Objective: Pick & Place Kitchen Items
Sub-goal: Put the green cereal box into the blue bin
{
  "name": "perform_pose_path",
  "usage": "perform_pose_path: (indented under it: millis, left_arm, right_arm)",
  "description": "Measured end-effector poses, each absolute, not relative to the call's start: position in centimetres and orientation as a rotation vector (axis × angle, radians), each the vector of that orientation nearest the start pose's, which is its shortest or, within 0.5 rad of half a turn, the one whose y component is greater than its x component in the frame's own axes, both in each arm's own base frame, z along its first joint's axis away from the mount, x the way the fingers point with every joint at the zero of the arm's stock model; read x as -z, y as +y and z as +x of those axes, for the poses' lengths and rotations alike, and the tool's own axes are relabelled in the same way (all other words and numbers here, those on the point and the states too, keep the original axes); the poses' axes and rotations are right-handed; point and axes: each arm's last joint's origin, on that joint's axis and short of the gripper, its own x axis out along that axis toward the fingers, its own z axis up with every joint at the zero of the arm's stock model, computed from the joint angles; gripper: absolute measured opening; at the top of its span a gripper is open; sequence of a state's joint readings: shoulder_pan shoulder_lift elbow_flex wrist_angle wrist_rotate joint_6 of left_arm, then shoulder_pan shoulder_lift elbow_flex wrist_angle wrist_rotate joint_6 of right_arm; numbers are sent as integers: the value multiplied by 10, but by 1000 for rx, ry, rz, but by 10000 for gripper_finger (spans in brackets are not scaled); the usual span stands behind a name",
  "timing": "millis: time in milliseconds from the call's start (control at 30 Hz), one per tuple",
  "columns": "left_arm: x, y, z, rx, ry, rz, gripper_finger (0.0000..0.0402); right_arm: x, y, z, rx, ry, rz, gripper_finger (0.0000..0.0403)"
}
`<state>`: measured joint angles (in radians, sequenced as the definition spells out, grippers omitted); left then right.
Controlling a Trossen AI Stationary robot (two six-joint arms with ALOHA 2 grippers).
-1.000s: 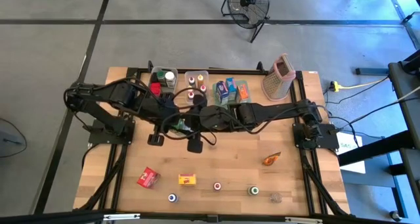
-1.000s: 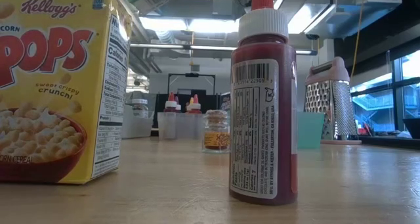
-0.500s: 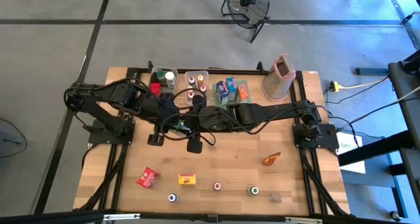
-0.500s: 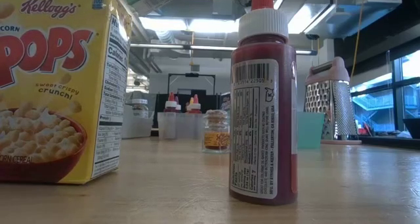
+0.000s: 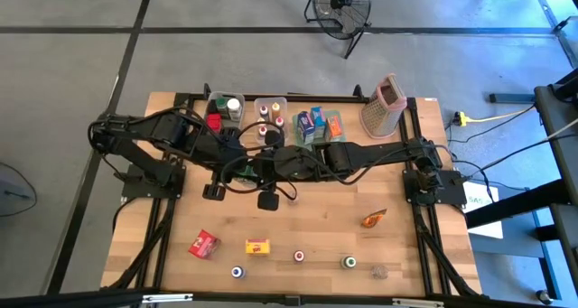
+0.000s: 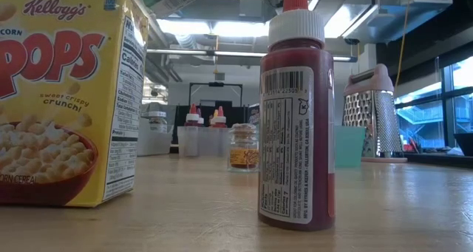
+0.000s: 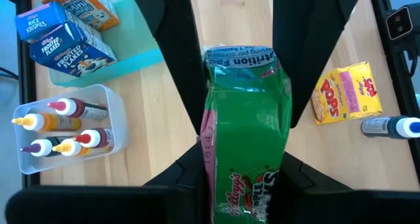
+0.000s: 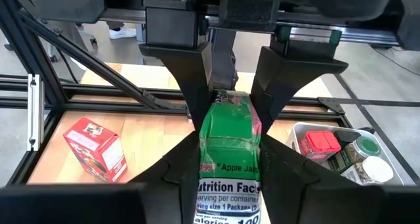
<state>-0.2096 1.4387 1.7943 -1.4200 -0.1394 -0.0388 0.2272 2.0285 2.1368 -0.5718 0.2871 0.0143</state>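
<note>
A small green cereal carton (image 7: 246, 112) is held in the air over the table's middle, between both grippers; it also shows in the right wrist view as the green carton (image 8: 230, 138). My left gripper (image 7: 243, 168) reaches down at a slant from the table's left and is shut on one end. My right gripper (image 8: 230, 158) reaches in level from the right and is closing on the other end. In the high view the two grippers meet at the carton (image 5: 248, 171), which the arms mostly cover. My left gripper pinches the carton's end nearest it (image 7: 226, 184) between its two fingers, one on each long side, coming down at a slant from the table's left. The carton is lifted clear and lies level. My right gripper is closing on the opposite end (image 8: 230, 178) with its two fingers, level from the table's right, fingers along the carton's length.
Along the far edge stand a bin of jars (image 5: 226, 107), a bin of squeeze bottles (image 5: 269, 114), a green tray of cartons (image 5: 316, 123) and a box grater (image 5: 384, 105). Near the front lie a red carton (image 5: 204, 245), a yellow carton (image 5: 259, 247), small jars and an orange packet (image 5: 374, 219).
</note>
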Motion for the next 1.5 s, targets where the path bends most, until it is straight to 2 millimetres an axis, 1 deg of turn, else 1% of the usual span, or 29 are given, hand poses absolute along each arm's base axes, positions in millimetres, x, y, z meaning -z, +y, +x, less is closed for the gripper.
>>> perform_pose_path:
  millis: [167,567,700,800,967,1033,1133,1267,1433,1500]
  left_arm:
    - [-423,-46,236,43,1047,149,105]
    - [-426,-47,239,33,1000,128,169]
    - [-432,-45,231,30,975,123,180]
    - [-436,-43,224,30,952,116,182]
    - [-448,-40,205,29,888,78,182]
    - [-453,-38,195,27,861,67,182]
    - [-462,-34,179,26,815,50,182]
    - [-470,-30,158,20,761,20,182]
    - [-476,-25,141,-4,712,20,182]
    - [-477,-24,138,-21,700,24,182]
  right_arm:
    - [-384,95,449,61,448,-106,128]
    - [-382,95,448,68,464,-107,117]
    - [-383,94,440,134,514,-103,116]
    - [-389,92,430,180,539,-79,116]
    - [-394,86,414,279,599,-43,116]
    - [-397,85,405,320,625,-12,116]
    - [-404,83,389,365,658,82,116]
    - [-420,78,357,413,700,166,116]
    - [-449,77,306,424,718,235,116]
    - [-460,75,279,431,736,262,116]
